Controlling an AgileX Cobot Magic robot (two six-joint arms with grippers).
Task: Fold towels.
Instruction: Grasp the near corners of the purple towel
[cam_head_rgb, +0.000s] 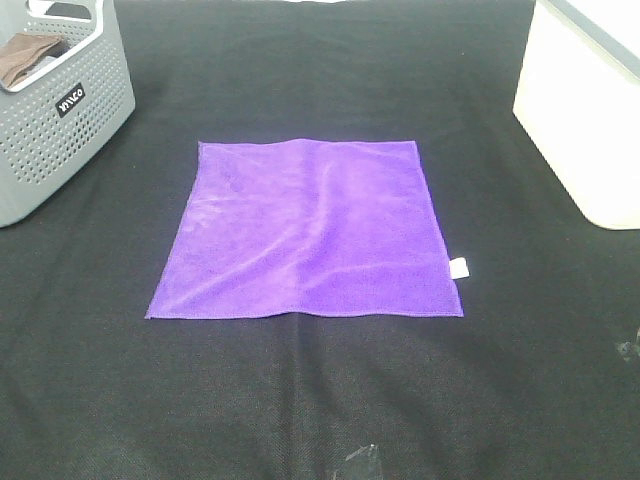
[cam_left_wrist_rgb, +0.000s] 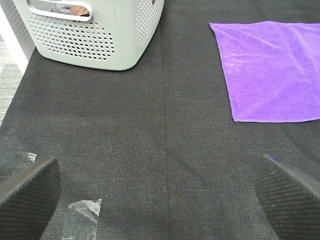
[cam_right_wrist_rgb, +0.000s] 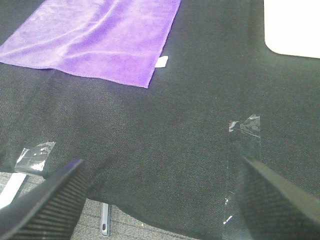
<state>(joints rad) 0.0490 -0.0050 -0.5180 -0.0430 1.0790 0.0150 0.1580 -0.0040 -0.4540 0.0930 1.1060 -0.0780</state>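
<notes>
A bright purple square towel lies flat and unfolded in the middle of the black table cover, with a small white tag at its right edge. It also shows in the left wrist view and in the right wrist view. Neither gripper shows in the high view. My left gripper is open and empty over bare cover, well short of the towel's near left corner. My right gripper is open and empty near the table's front edge, apart from the towel's near right corner.
A grey perforated basket stands at the back left with a brown cloth in it. A white bin stands at the back right. Pieces of clear tape stick to the black cover near the front.
</notes>
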